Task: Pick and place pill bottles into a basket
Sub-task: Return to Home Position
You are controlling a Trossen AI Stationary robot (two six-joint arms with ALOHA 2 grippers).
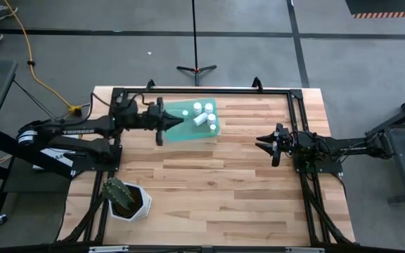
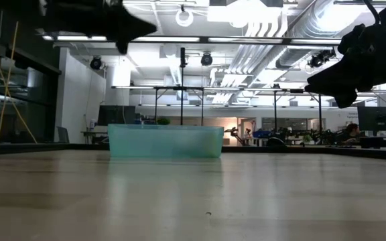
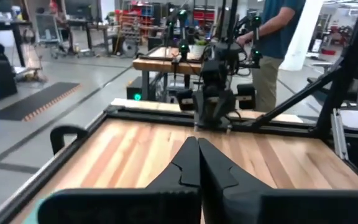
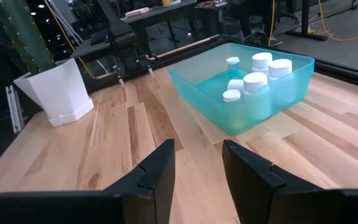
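Left pincer (image 3: 197,146) is shut and empty, basket (image 4: 253,112) wall below it; dipping could clip it. Right pincer (image 4: 197,146) is open, empty.

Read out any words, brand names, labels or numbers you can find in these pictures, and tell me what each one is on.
"TROSSEN": white lettering along the left arm, small, seen in the high view.
Pill bottles in the basket: no label can be read; only the white caps show clearly.
White pot: no text on it.
Room behind the table: any signs or screens are too small or blurred to read.
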